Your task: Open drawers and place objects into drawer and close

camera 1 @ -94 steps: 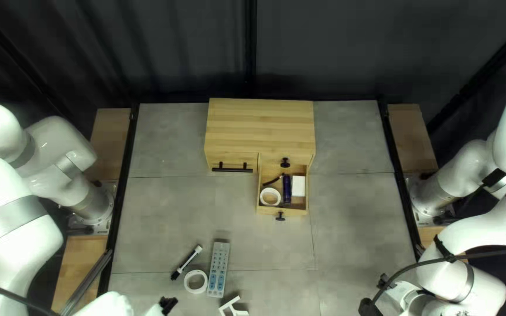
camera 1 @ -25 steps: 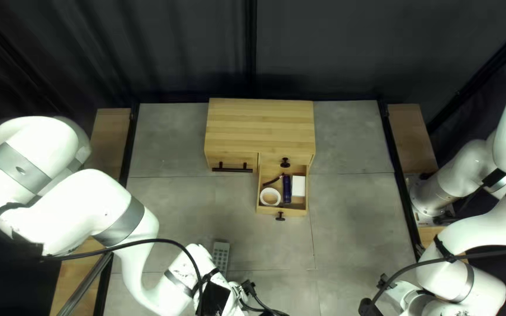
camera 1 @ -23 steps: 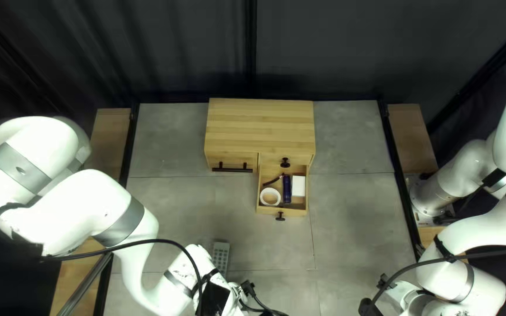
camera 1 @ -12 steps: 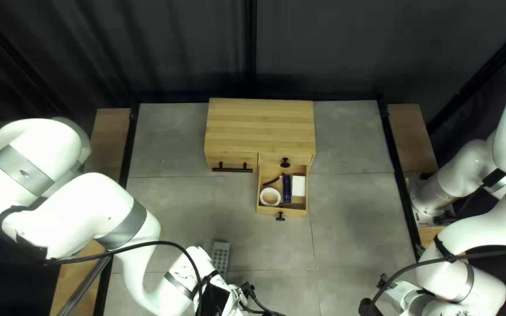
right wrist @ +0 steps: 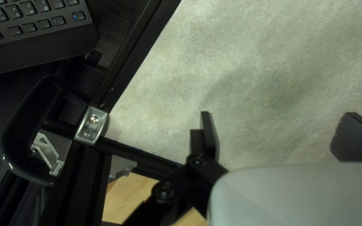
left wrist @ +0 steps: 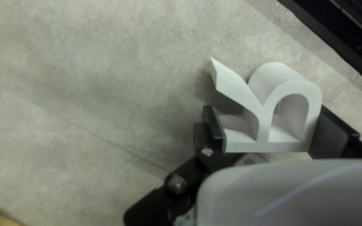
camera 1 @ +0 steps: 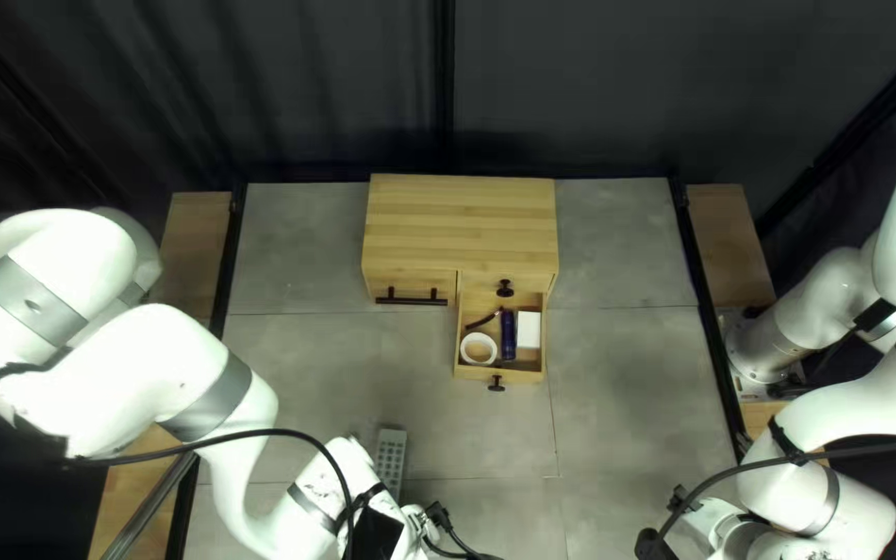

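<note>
The stand (left wrist: 266,125) is pinched from both sides by the left gripper (camera 1: 414,529). The strip (camera 1: 390,458) is partly covered by that arm. Farther off, tape (camera 1: 466,348) is held in the opened drawer (camera 1: 521,374). The right gripper (camera 1: 716,519) is spread wide.

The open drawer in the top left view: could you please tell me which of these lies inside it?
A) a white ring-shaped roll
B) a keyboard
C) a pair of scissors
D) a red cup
A: the white roll sits inside the open drawer, beside a dark blue cylinder.
</note>
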Robot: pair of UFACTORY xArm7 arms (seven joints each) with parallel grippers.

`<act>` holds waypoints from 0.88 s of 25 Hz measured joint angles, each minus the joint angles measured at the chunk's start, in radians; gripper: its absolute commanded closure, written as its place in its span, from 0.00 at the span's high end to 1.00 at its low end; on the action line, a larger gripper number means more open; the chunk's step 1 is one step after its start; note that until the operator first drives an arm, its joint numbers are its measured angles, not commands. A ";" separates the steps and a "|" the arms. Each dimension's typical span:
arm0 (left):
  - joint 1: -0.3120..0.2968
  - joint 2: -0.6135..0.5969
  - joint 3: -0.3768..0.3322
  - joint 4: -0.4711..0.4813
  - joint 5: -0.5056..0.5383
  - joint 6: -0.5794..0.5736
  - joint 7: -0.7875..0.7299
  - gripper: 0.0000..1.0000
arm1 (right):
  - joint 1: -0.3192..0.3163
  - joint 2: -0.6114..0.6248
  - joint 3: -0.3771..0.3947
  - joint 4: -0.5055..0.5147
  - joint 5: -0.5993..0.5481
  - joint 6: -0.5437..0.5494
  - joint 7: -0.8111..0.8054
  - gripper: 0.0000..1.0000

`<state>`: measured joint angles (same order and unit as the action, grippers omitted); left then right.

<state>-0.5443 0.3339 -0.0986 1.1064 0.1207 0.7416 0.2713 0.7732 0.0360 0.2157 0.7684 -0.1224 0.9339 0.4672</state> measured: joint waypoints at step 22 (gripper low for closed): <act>0.066 -0.323 0.096 -0.057 0.033 0.327 -0.226 0.00 | 0.000 0.000 0.000 0.000 0.000 0.000 0.000 1.00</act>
<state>-0.4784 0.0108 -0.0022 1.0498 0.1539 1.0684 0.0453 0.7732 0.0360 0.2157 0.7684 -0.1224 0.9339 0.4672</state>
